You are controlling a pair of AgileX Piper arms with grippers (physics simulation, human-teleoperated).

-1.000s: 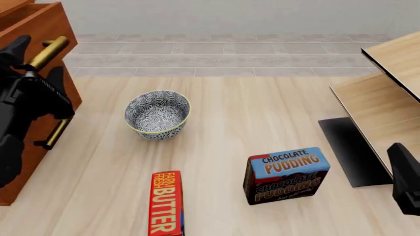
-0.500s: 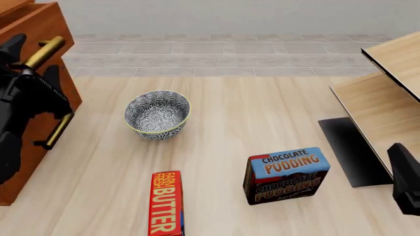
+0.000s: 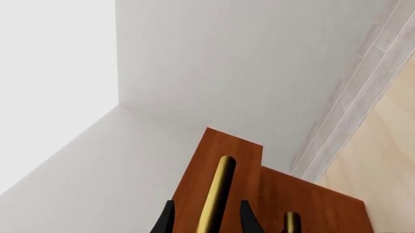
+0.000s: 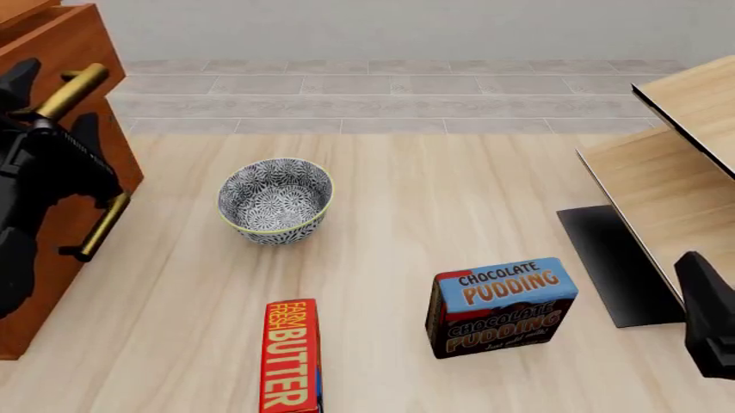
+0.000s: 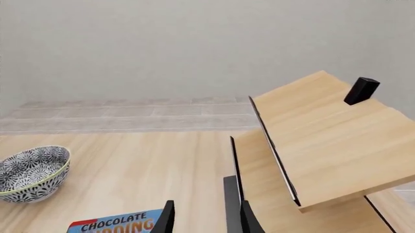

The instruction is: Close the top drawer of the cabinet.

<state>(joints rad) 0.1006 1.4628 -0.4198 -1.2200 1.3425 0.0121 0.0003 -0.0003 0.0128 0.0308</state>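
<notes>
Cabinet (image 4: 81, 60): left edge of the tabletop (image 4: 460, 189) at 9 to 10 o'clock.
Top drawer (image 3: 220, 170): uppermost in the cabinet, left pincer (image 3: 206, 224) straddling its handle (image 4: 71, 90).
Bowl (image 4: 275, 200): just right of the cabinet, left of centre.
Butter box (image 4: 291, 357): at 6 o'clock, before the bowl.
Pudding box (image 4: 501, 305): right of the butter box, at 5 o'clock.
Pale-wood furniture (image 4: 677, 172): at 3 o'clock.
Right pincer (image 5: 204, 224): at 4 o'clock, near edge.

Right end effector (image 5: 204, 219) fingers apart, nothing between; patterned bowl (image 5: 31, 173), pudding box (image 5: 120, 226), pale wood furniture (image 5: 324, 145) on bench (image 5: 149, 170).
</notes>
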